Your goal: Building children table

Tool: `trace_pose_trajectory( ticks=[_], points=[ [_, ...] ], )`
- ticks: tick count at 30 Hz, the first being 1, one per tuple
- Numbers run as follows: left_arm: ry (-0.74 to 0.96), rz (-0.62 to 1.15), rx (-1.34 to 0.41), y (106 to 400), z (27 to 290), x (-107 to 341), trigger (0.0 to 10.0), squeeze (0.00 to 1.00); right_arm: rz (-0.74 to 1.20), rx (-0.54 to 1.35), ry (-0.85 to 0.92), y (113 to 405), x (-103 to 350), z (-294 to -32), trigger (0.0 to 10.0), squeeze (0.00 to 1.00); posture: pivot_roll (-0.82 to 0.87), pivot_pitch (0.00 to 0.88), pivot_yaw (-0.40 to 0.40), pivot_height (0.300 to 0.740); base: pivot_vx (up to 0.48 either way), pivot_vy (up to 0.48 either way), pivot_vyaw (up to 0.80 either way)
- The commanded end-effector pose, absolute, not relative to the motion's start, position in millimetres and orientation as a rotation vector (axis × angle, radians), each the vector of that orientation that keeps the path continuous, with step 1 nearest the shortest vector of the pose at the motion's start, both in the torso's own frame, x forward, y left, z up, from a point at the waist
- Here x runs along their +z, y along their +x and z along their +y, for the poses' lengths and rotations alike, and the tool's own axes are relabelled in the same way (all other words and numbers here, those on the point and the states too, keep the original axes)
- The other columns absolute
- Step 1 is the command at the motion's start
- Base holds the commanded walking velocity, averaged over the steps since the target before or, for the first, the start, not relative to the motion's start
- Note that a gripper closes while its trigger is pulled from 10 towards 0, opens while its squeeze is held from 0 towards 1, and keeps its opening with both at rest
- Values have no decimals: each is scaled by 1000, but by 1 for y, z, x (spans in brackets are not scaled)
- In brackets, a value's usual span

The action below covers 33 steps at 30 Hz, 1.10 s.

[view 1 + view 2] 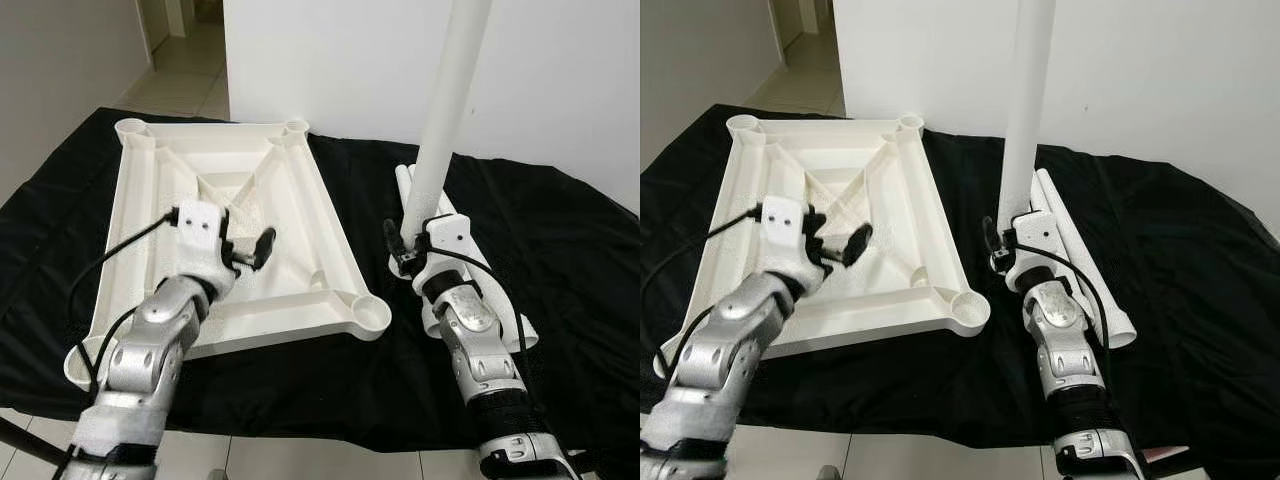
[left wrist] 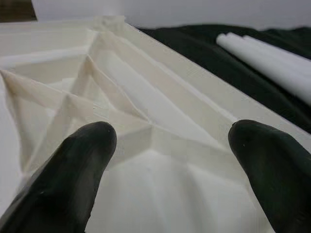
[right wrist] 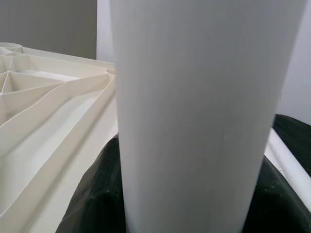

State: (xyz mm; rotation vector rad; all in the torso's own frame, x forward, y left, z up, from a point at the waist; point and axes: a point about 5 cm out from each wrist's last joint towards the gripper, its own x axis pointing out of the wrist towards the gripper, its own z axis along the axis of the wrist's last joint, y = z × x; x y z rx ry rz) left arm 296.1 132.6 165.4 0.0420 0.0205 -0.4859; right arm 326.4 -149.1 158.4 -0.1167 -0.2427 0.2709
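Observation:
A white plastic tabletop (image 1: 150, 190) lies upside down on the black cloth, ribs up, with a round leg socket (image 1: 368, 313) at its near right corner. My left gripper (image 1: 252, 250) hovers open over its ribbed middle, with nothing between its fingers (image 2: 73, 170). My right gripper (image 1: 404, 252) is shut on a long white table leg (image 1: 445, 110), held upright just right of the tabletop. In the right wrist view the leg (image 3: 194, 116) stands between the black fingers.
More white legs (image 1: 505, 300) lie on the black cloth (image 1: 560, 250) behind and right of my right arm. A white wall (image 1: 560, 70) stands close behind the table. The cloth's front edge drops to a tiled floor (image 1: 330, 460).

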Motion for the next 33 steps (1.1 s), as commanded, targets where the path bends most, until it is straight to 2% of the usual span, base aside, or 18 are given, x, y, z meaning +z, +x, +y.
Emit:
trace_pose_trajectory(
  ticks=[1,6,14,18,20,24,33],
  points=[
    [102,57,-803,281,113,158,10000,0,-241,295,-106,324,158,-147,10000,0,74,66,-67,740,0,0,0],
    [157,119,-888,272,106,147,10000,0,-245,353,-87,321,157,-141,10000,0,72,68,-67,740,0,0,0],
    [192,136,-926,266,101,145,10000,0,-223,459,-63,313,146,-127,10000,0,72,68,-67,740,0,0,0],
    [197,140,-932,264,100,145,10000,0,-211,492,8,308,141,-120,10000,0,83,77,-72,740,0,0,0],
    [197,142,-955,262,100,146,10000,0,-201,495,113,303,137,-116,10000,0,82,79,-70,740,0,0,0],
    [209,143,-986,259,100,146,10000,0,-195,490,164,300,136,-116,10000,0,80,80,-69,740,0,0,0],
    [240,187,-1035,254,98,140,10000,0,-122,488,161,285,116,-125,10000,0,72,73,-70,740,0,0,0]
  ],
)
